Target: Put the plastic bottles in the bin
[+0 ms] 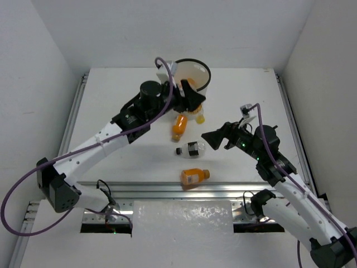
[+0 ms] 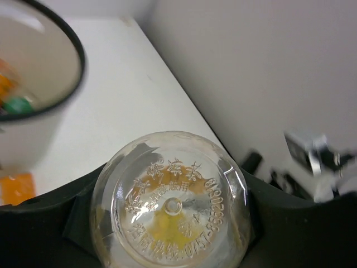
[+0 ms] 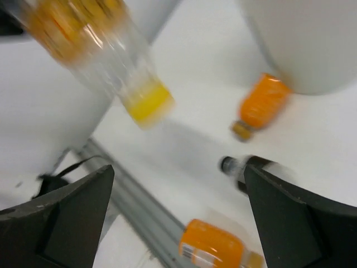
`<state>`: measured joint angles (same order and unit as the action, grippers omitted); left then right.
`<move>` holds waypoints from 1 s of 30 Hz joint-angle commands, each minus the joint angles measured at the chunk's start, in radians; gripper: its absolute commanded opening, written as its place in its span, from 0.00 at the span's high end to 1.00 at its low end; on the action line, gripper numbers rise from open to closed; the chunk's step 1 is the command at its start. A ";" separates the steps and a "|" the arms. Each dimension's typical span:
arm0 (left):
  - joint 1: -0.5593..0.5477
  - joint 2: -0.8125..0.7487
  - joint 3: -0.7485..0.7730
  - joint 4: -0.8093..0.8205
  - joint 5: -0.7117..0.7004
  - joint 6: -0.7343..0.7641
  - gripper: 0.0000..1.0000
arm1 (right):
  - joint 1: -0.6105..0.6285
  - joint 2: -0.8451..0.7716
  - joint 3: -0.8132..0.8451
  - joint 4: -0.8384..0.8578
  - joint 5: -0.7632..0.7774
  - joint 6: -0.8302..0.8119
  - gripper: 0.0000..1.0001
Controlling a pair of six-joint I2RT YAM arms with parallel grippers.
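My left gripper (image 1: 193, 104) is shut on a clear bottle with a yellow cap (image 1: 199, 116), held cap-down just in front of the bin (image 1: 207, 85). Its round base (image 2: 167, 167) fills the left wrist view between the black fingers (image 2: 50, 215). The bin is white with a black rim and holds orange and green bottles (image 2: 14, 103). My right gripper (image 1: 215, 140) hangs open and empty over the table. Three bottles lie on the table: an orange one (image 1: 178, 127), a clear one with a dark label (image 1: 191, 149), and another orange one (image 1: 194, 176).
White walls close in the table on the left, back and right. A grey rail (image 1: 167, 188) runs along the near edge. The right wrist view shows the held bottle (image 3: 100, 50), the bin wall (image 3: 301, 44) and the lying bottles (image 3: 262, 106).
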<state>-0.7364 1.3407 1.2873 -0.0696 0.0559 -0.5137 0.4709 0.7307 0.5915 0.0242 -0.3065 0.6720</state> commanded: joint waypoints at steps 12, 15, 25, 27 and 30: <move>0.223 0.670 0.890 -0.334 -0.236 0.182 0.26 | 0.000 -0.119 -0.077 -0.314 0.337 0.015 0.01; 0.226 0.762 1.094 -0.427 -0.213 0.198 0.01 | 0.002 -0.103 -0.136 -0.219 0.195 0.024 0.01; 0.187 0.352 0.744 -0.508 -0.303 0.111 0.00 | 0.156 0.179 0.046 -0.355 -0.020 -0.383 0.01; 0.183 0.157 0.476 -0.465 -0.334 0.074 0.00 | 0.237 0.252 0.094 -0.441 -0.013 -0.556 0.01; 0.183 -0.105 0.155 -0.400 -0.326 0.043 0.00 | 0.328 0.289 0.079 -0.449 0.011 -0.716 0.01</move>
<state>-0.5514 1.4406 1.6608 -0.5304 -0.2329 -0.4114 0.7387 1.0012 0.6521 -0.3614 -0.2592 0.2249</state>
